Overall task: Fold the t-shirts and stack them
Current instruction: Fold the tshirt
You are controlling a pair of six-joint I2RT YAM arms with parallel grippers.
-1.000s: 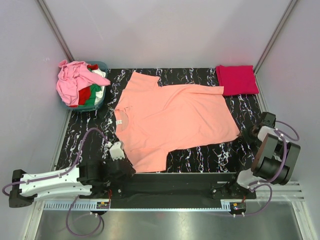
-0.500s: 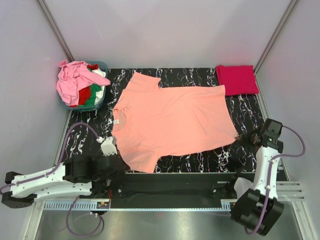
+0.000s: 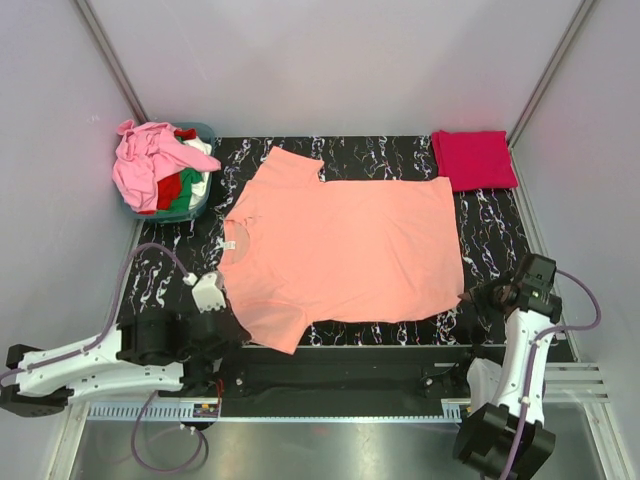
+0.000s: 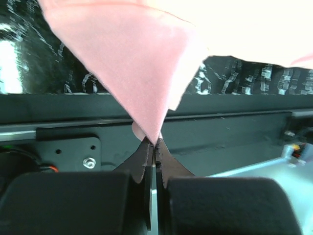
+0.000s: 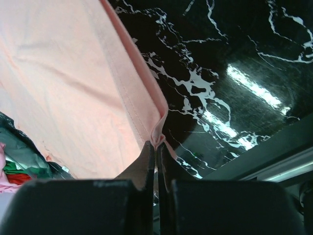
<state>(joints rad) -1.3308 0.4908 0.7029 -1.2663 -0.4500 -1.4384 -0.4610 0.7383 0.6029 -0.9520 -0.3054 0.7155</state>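
At the upper left of the top view a tub (image 3: pixel 198 208) stands on the far left corner of the table (image 3: pixel 490 230). A pink shirt (image 3: pixel 145 165) is heaped over the tub and spills past its left rim. A red shirt (image 3: pixel 172 188), a green shirt (image 3: pixel 186 202) and a white shirt (image 3: pixel 201 180) are bunched under and beside the pink one.

At the lower left, the left gripper (image 3: pixel 215 296) is raised above the table at the near left edge of the salmon shirt (image 3: pixel 345 245). In the left wrist view its fingers are pressed together on a pointed corner of that cloth, which hangs in a taut cone from the pinch.

The salmon shirt fills the middle of the frame, spread nearly flat on the table. Its collar points left and its hem lies to the right. One sleeve reaches toward the top of the frame and the other toward the bottom edge of the table.

At the lower right, the right gripper (image 3: pixel 480 297) meets the near right corner of the hem. The right wrist view shows its fingers pressed together on a small fold of the stitched hem edge, with cloth stretching away to the upper left.

At the upper right a crimson shirt (image 3: pixel 473 159) lies folded into a neat rectangle on the far right corner of the table. It sits just beside the salmon shirt's far hem corner.
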